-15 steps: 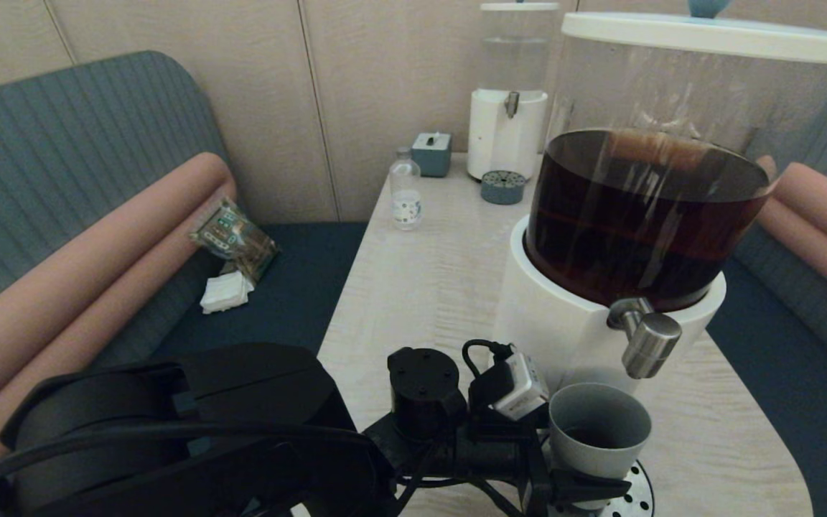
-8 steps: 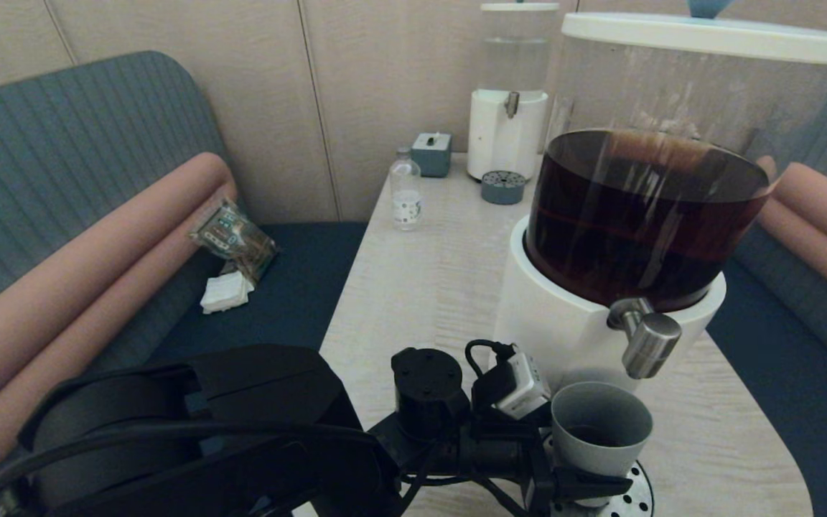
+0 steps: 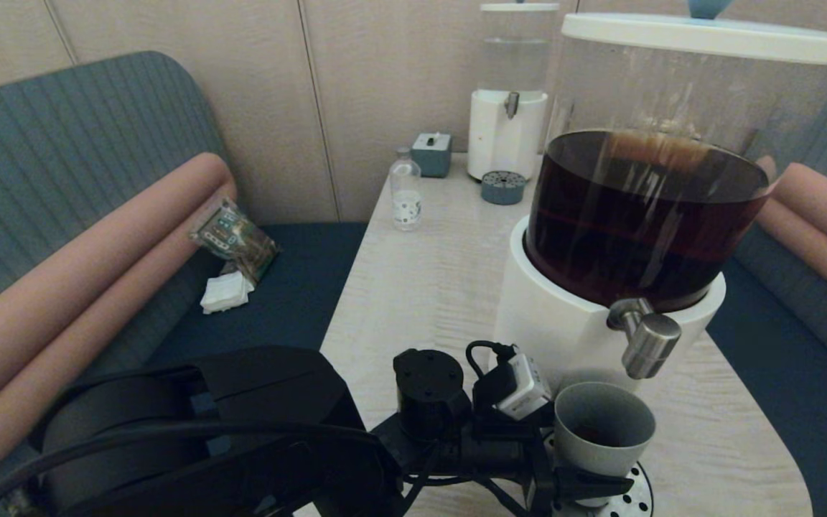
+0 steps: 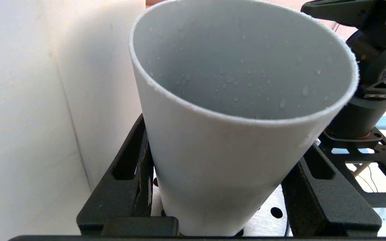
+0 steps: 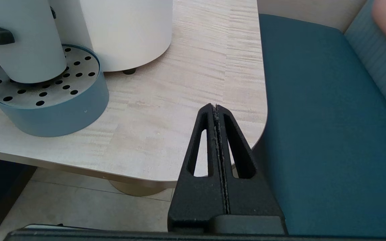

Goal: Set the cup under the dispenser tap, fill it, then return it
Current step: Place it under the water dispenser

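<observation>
Currently: left claw (image 4: 219, 201) clamps cup (image 3: 604, 429) at lower wall | cup on drip tray (image 5: 50, 110), below tap (image 3: 647, 345) | light, rigid, wet inside; grip low | right claw (image 5: 216, 110) closed, parked by table (image 5: 179, 100) edge.

cup (image 4: 233, 144) base hidden, drip tray (image 3: 625, 495) cut off

Far end of the pale wood surface (image 3: 428, 287): a small clear bottle (image 3: 406, 189) stands beside a grey-blue box (image 3: 431, 154). A smaller clear-tank dispenser (image 3: 508, 93) sits behind its round drip tray (image 3: 503, 187). On the bench seat (image 3: 277, 287), a snack packet (image 3: 234, 237) leans over a white napkin (image 3: 225, 293).
</observation>
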Controlling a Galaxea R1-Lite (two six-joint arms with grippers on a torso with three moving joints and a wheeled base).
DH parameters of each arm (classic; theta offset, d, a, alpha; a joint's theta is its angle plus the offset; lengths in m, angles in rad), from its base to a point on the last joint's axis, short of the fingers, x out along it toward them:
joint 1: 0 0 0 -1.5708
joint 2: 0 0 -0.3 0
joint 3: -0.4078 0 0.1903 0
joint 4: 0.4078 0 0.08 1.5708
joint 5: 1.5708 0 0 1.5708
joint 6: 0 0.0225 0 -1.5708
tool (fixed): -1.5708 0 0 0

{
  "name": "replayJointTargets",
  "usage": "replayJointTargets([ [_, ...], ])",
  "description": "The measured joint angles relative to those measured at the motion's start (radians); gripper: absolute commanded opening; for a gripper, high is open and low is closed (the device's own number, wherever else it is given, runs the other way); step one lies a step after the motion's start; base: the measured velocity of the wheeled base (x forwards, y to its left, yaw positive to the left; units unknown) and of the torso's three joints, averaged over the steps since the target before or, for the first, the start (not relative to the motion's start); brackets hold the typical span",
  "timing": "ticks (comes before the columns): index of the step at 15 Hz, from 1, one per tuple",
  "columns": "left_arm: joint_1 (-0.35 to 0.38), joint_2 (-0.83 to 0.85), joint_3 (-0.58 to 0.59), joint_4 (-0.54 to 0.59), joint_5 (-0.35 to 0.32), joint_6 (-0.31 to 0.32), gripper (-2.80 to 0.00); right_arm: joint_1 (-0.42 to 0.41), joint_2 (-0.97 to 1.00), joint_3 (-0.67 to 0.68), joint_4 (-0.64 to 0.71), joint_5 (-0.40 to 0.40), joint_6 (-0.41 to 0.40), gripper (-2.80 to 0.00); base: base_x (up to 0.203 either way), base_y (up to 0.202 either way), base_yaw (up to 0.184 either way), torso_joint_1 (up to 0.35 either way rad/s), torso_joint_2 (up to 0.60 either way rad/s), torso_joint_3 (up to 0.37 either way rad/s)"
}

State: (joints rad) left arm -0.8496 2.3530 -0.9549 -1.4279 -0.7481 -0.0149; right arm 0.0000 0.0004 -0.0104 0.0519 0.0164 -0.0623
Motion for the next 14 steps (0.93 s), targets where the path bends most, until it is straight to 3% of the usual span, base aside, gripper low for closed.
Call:
replayJointTargets([
  [11,0.000,0.011,-0.002,0.002,0.003,0.002,-2.80,0.000,0.000,0.001,0.000,0.000,0.000,-2.80,0.000,0.000,0.000,0.000,0.00,0.000],
  [12,0.000,0.011,-0.001,0.002,0.003,0.001,0.00,0.000,0.000,0.000,0.001,0.000,0.000,-2.80,0.000,0.000,0.000,0.000,0.00,0.000],
  [14,0.000,0.012,0.003,0.015,0.010,0.000,0.00,0.000,0.000,0.000,0.000,0.000,0.000,-2.80,0.000,0.000,0.000,0.000,0.00,0.000],
])
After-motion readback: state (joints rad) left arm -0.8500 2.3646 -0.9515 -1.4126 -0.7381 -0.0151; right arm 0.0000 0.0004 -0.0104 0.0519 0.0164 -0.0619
